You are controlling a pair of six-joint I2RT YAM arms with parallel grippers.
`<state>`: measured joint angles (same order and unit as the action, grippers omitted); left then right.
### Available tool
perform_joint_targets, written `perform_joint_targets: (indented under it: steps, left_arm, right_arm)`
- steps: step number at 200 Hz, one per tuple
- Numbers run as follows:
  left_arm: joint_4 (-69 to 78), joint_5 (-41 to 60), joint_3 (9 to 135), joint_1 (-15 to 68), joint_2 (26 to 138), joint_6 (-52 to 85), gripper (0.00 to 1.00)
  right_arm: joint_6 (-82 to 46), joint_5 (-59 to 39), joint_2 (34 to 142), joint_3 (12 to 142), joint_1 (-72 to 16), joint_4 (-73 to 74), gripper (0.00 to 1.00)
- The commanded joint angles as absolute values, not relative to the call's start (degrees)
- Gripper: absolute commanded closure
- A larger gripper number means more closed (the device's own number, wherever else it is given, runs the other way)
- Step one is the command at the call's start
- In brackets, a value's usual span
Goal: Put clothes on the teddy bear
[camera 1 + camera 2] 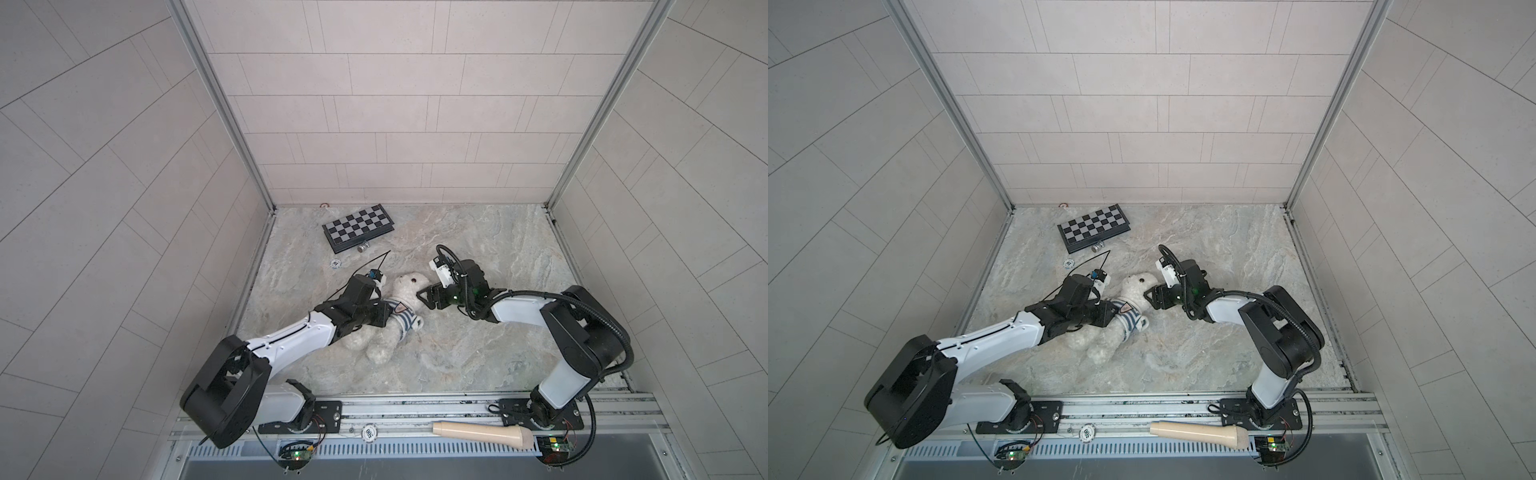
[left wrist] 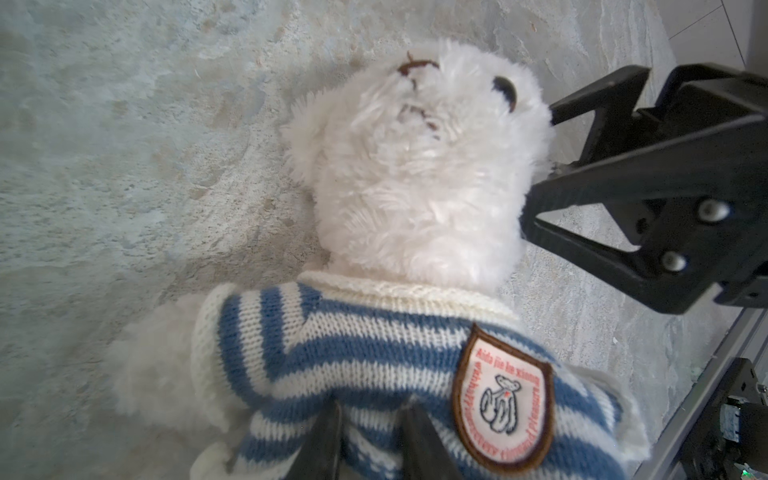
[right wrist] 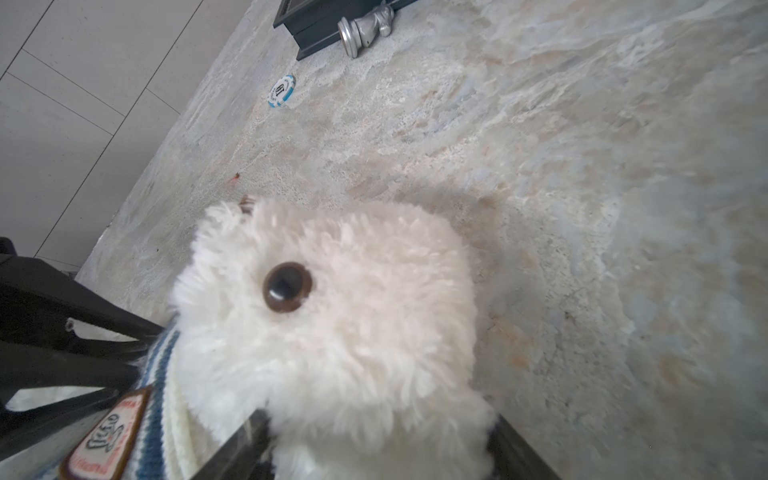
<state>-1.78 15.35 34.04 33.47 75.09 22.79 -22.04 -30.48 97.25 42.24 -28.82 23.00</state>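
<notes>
The white fluffy teddy bear (image 1: 409, 286) (image 1: 1136, 286) lies on its back on the marble table, head toward the far side. It wears a blue-and-white striped shirt (image 1: 402, 321) (image 2: 332, 340) with a badge on the chest. My left gripper (image 1: 388, 312) (image 2: 374, 419) is shut on a fold of the shirt on the bear's front. My right gripper (image 1: 422, 293) (image 3: 374, 432) stands open at the side of the bear's head (image 3: 332, 332), its fingers wide apart with head fur between them. The bear's legs lie bare toward the near side.
A folded chessboard (image 1: 358, 226) lies at the back left, with a silver chess piece (image 1: 363, 248) at its edge. A poker chip (image 1: 336, 264) sits left of the bear. A wooden pin (image 1: 482, 434) and another chip (image 1: 368, 432) rest on the front rail.
</notes>
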Motion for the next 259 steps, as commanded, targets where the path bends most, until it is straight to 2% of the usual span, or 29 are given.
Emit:
perform_joint_targets:
  steps: [1,19,38,47,63,72,87,110,131,160,181,204,238,259]
  left_arm:
    - [-3.4,14.6,33.4,33.0,76.9,21.3,0.72]
    - [-3.3,14.8,33.8,33.0,77.5,21.1,0.73]
    - [-3.1,15.2,34.2,33.0,78.2,21.0,0.73]
    - [-3.1,15.3,34.3,32.9,78.2,21.1,0.73]
    - [-3.0,15.2,34.5,32.9,76.9,21.4,0.73]
    - [-3.3,15.1,34.5,32.9,75.4,21.8,0.69]
    - [-5.6,14.5,35.2,33.0,72.7,22.1,0.61]
    - [-10.3,14.3,35.7,33.0,67.1,23.0,0.49]
    - [-15.3,13.0,35.1,33.5,60.0,25.4,0.36]
    - [-20.3,8.3,33.7,39.9,49.2,31.6,0.31]
    - [-18.1,6.0,31.9,47.0,45.3,38.9,0.33]
    - [-13.0,4.6,31.0,51.9,46.9,44.3,0.37]
    - [-8.4,4.3,33.3,53.0,54.7,44.1,0.44]
    - [-6.1,4.8,34.6,53.1,58.7,43.6,0.54]
  right_arm:
    - [-21.5,-32.8,98.8,43.5,-28.9,25.0,0.28]
    - [-21.5,-32.9,99.9,43.8,-29.1,25.3,0.29]
    - [-22.1,-33.6,100.7,43.8,-29.5,26.4,0.36]
    - [-22.3,-33.7,100.4,43.4,-29.7,26.8,0.45]
    - [-22.9,-33.3,99.0,42.7,-30.0,27.1,0.7]
    - [-23.0,-32.5,97.4,42.2,-30.2,26.6,0.81]
    - [-22.6,-30.0,94.4,41.5,-31.2,24.2,0.91]
    - [-24.8,-23.3,88.6,39.0,-32.2,21.7,1.0]
    - [-27.5,-17.3,83.6,36.1,-32.7,21.3,1.0]
    - [-29.7,-9.6,78.1,32.6,-34.1,20.4,1.0]
    - [-30.3,-6.3,75.8,32.2,-35.6,18.8,1.0]
    - [-29.9,-3.3,74.3,32.2,-37.2,17.5,1.0]
    - [-29.8,-2.7,73.8,31.9,-38.0,17.2,1.0]
    - [-29.7,-2.6,73.4,31.8,-38.2,16.7,1.0]
